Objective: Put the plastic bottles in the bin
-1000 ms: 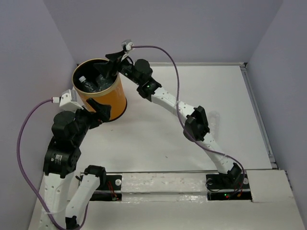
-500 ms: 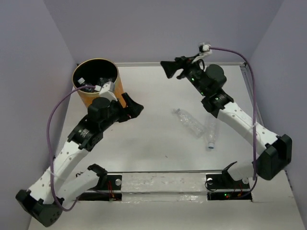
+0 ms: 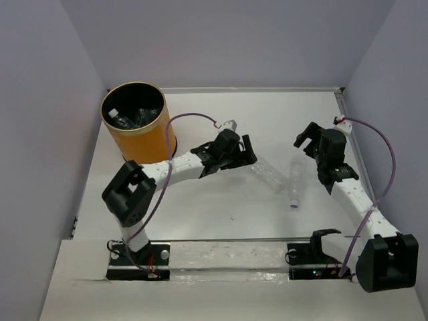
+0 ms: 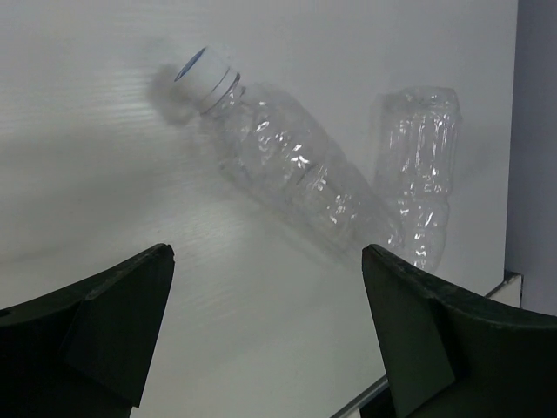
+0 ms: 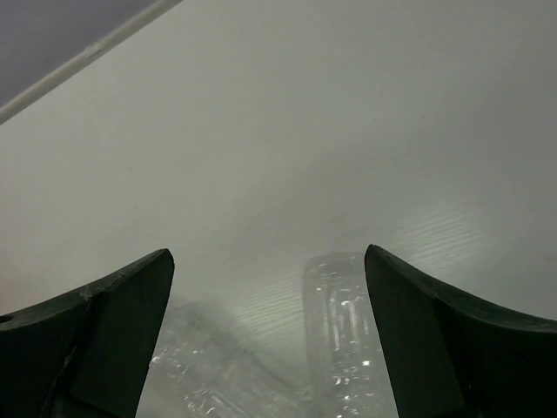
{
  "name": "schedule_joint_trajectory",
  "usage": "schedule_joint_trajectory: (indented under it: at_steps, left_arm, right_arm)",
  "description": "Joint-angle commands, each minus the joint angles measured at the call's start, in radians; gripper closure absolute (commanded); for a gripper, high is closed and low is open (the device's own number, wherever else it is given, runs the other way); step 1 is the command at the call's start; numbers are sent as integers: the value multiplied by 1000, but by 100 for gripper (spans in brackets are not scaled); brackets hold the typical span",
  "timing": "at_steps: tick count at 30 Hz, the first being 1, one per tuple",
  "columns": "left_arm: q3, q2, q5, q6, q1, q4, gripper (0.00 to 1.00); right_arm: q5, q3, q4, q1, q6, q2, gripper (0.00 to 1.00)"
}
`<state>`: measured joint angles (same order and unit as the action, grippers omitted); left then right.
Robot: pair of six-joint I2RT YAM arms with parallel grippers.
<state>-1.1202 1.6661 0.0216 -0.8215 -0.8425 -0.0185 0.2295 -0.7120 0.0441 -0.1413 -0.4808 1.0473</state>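
1. Inside bin (image 3: 152, 142): several clear bottles (image 3: 126, 119), jumbled.
2. Right of bin, on desk (image 3: 200, 207): two more bottles (image 3: 267, 176), lying flat.
3. Near them, left hand (image 3: 245, 154) spread wide, empty.
4. Further right of bin, right hand (image 3: 304, 136) spread wide, empty.

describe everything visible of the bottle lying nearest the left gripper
The bottle is clear, crinkled plastic, seemingly empty and unlabelled, with a white cap on. It lies on its side on the white table, diagonal, its base end meeting or nearly meeting a second bottle. The open left gripper faces it without touching.
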Motion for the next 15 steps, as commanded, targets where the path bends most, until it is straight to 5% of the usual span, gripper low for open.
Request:
schedule_joint_trajectory:
  at_steps: [1,15]
  left_arm:
    - [-130,110,21,-10,-6,-67,1]
    - [-306,389,29,1,-6,-74,1]
  right_arm:
    - [-6,40,31,77,-13,0,4]
    - [-111,69,25,98,-58,181,0]
